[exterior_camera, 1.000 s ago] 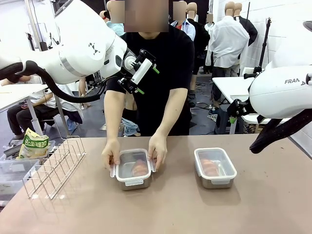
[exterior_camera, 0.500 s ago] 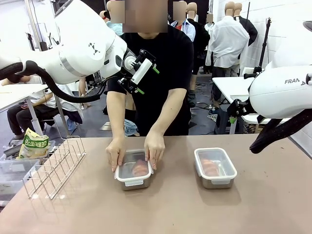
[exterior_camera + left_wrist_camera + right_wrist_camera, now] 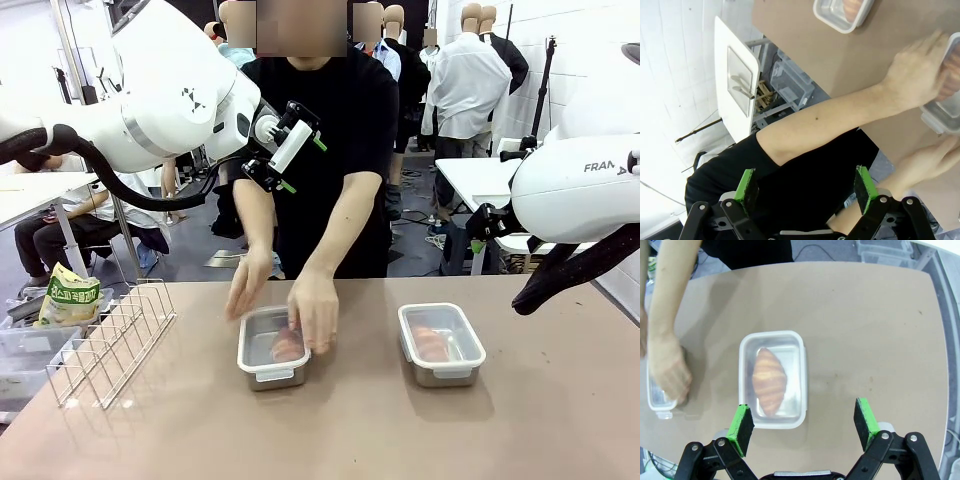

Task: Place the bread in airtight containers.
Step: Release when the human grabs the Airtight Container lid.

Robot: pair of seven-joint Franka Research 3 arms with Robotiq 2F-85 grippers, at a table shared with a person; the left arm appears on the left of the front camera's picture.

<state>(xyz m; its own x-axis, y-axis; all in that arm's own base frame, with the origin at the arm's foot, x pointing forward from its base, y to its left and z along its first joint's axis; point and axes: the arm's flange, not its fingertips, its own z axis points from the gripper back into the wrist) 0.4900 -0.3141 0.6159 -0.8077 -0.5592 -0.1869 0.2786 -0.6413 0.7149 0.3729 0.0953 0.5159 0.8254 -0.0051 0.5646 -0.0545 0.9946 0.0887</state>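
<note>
Steel gleams from two lidded containers on the brown counter (image 3: 350,430). Taking the left container (image 3: 273,347) as the landmark: a roll (image 3: 287,346) lies inside it, and the person's hands (image 3: 314,310) are over its lid, one (image 3: 248,293) blurred at its far left edge. To its right, well apart, stands the second container (image 3: 441,344) with its lid on and a golden roll (image 3: 769,380) inside. A wire rack (image 3: 112,340) stands to its left. Above and behind it, the left claw (image 3: 297,143) hangs with jaws spread, pinching nothing. The right claw (image 3: 803,426) hovers above the second container, jaws spread, empty.
</note>
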